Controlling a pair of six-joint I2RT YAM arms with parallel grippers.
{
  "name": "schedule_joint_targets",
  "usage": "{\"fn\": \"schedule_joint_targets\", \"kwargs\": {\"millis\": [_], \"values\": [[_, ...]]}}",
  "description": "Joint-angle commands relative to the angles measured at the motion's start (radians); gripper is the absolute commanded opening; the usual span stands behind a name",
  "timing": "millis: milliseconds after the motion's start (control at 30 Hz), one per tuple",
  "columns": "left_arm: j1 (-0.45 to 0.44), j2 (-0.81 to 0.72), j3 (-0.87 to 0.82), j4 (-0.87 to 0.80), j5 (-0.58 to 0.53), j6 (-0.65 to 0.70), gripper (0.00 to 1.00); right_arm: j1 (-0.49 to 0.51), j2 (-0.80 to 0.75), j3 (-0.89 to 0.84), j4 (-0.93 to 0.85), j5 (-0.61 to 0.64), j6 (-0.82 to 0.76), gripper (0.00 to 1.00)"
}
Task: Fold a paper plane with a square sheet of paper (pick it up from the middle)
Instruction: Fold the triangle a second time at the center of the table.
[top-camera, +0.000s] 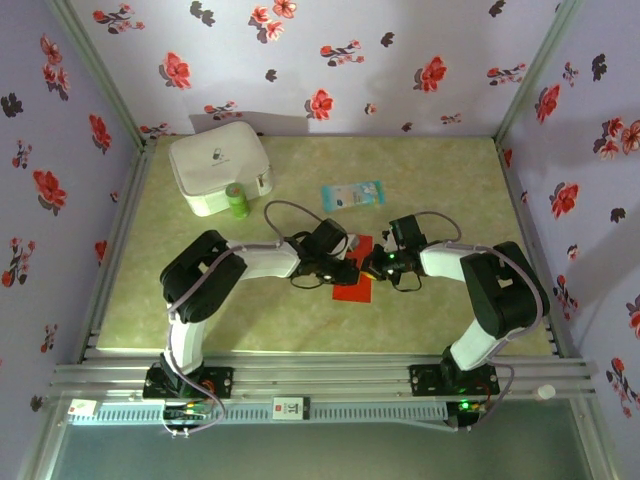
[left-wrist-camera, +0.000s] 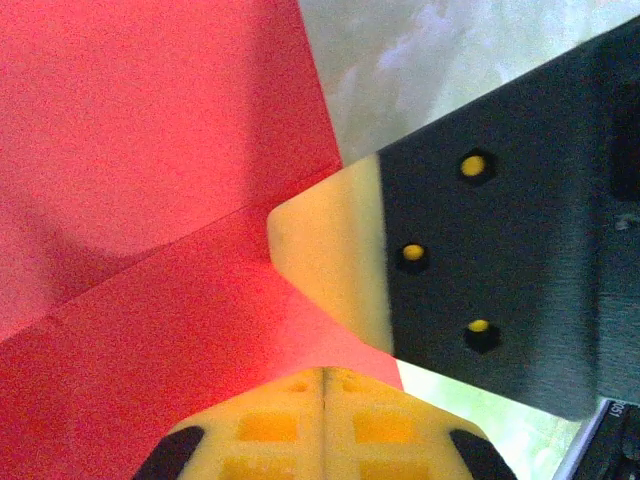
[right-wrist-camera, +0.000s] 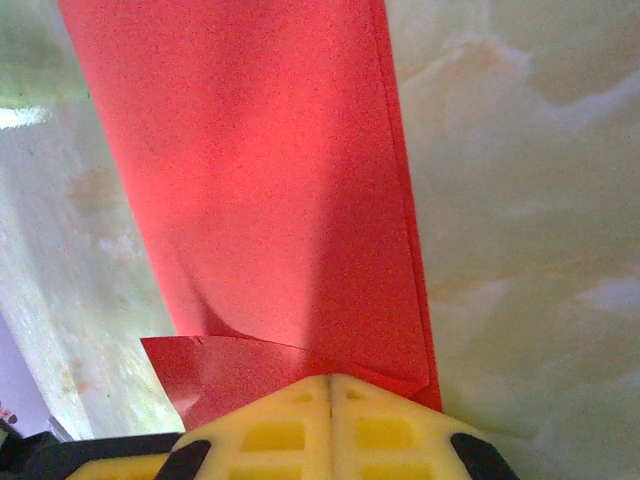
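Note:
The square sheet of paper, bright red, lies folded on the green table between both grippers. In the left wrist view the paper shows a diagonal crease, and my left gripper rests shut with its tips on the paper's edge. The right gripper's fingertip presses the paper just ahead of it. In the right wrist view the paper is a long folded band with a small flap at lower left. My right gripper is shut, tips down on the flap's fold. From above, the left gripper and right gripper nearly touch. No paper plane is in view.
A white boxy case stands at the back left with a small green bottle beside it. A pale blue packet lies behind the grippers. Flowered walls close in three sides. A metal rail runs along the near edge.

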Motion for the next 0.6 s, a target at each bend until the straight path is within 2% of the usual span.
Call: {"fn": "schedule_joint_targets", "kwargs": {"millis": [0,567], "values": [[-0.007,0.027,-0.025,-0.024,0.002,-0.011,0.0,-0.01,0.035,-0.024,-0.049,0.066,-0.022,0.0],[-0.007,-0.096,-0.22,-0.052,-0.009,-0.002,0.0,-0.024,0.045,-0.02,-0.072,0.077,-0.048,0.0]]}}
